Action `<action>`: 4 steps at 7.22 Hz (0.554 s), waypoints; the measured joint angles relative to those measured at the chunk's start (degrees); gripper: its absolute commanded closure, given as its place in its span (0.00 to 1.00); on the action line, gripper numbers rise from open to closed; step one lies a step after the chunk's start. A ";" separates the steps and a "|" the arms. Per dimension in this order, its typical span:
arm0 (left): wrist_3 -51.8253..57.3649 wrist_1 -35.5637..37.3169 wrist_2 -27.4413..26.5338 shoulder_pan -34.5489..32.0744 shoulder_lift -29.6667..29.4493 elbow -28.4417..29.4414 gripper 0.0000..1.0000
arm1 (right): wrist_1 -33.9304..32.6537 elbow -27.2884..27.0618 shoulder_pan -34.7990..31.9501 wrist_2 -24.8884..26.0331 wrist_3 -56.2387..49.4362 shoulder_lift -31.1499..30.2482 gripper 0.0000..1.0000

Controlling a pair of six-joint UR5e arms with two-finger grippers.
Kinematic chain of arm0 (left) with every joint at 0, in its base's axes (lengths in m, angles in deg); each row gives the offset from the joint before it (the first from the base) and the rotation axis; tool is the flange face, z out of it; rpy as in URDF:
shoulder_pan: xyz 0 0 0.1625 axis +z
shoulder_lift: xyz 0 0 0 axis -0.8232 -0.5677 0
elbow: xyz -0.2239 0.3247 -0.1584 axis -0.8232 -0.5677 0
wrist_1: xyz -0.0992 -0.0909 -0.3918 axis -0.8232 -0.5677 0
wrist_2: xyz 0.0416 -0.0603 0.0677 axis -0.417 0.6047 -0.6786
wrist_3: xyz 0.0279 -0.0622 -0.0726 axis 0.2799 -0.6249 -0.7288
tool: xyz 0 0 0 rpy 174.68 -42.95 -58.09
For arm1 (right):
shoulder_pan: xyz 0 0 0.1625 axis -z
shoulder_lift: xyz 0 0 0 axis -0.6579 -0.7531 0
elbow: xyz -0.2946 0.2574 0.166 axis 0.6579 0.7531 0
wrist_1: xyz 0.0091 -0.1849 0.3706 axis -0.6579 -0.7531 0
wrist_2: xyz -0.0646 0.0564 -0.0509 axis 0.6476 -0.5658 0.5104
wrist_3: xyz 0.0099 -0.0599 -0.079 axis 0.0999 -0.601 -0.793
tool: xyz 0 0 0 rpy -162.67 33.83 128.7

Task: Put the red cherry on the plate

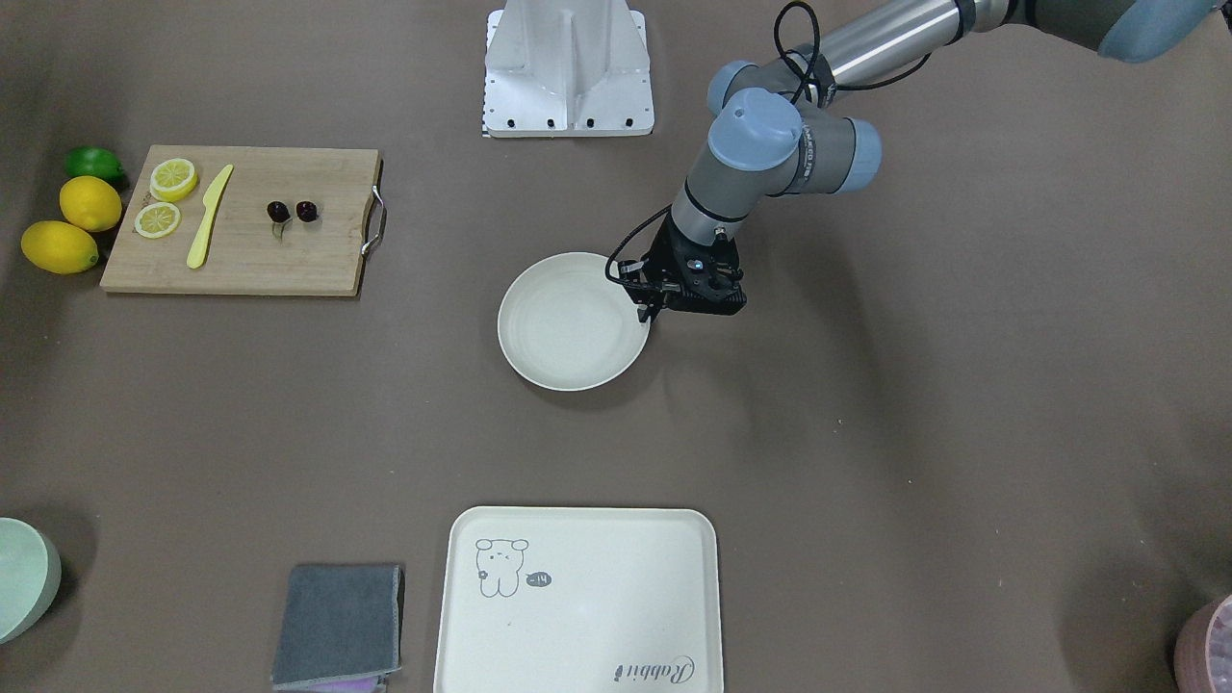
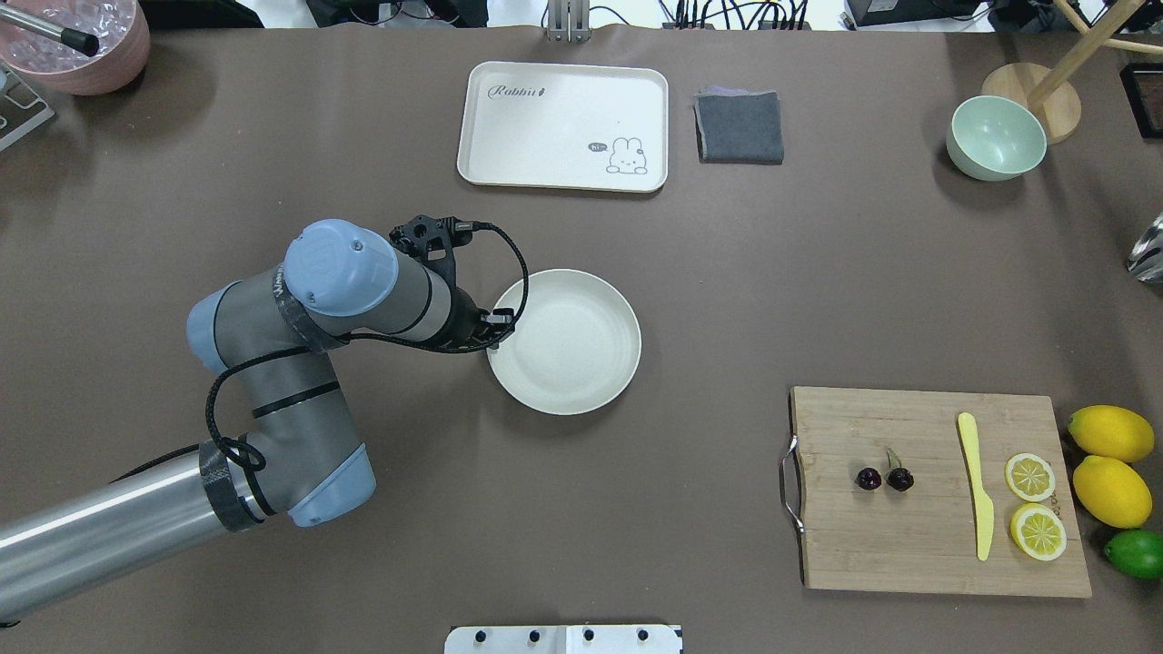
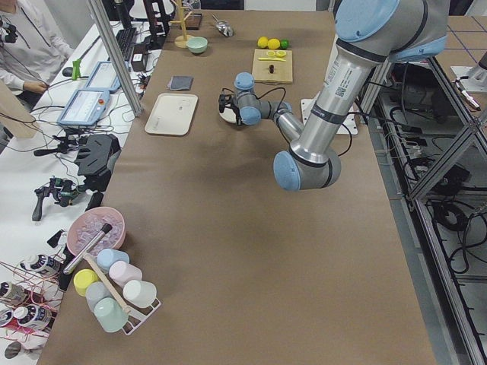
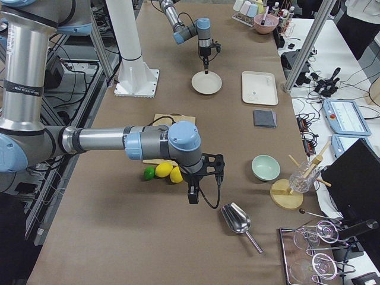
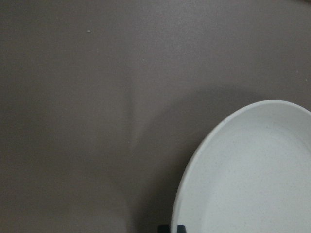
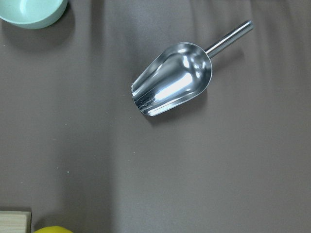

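Observation:
The red cherry [image 2: 884,478], a dark glossy pair, lies on the wooden cutting board [image 2: 909,554], also seen in the front view [image 1: 292,212]. The cream plate [image 2: 572,350] sits mid-table with nothing on it. My left gripper [image 2: 495,341] is at the plate's left rim [image 1: 647,313]. In the left wrist view its fingertips [image 5: 165,228] straddle the rim, close together. My right gripper [image 4: 193,197] shows only in the right side view, hanging near the lemons; I cannot tell whether it is open or shut.
The board also holds a yellow knife [image 2: 977,486] and two lemon slices [image 2: 1031,477]. Lemons [image 2: 1110,434] and a lime [image 2: 1136,554] lie beside it. A rabbit tray [image 2: 563,127], grey cloth [image 2: 739,127], green bowl [image 2: 995,138] and metal scoop [image 6: 172,80] stand around.

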 measured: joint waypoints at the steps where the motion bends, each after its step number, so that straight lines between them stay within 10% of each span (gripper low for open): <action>1: 0.06 -0.27 -0.07 -0.14 0.28 0.04 0.01 | 0.00 0.08 0.00 0.01 0.00 0.00 0.00; 4: 0.26 -1.64 -0.18 -0.35 1.53 0.16 0.02 | -0.10 0.23 0.00 -0.03 -0.01 0.06 0.00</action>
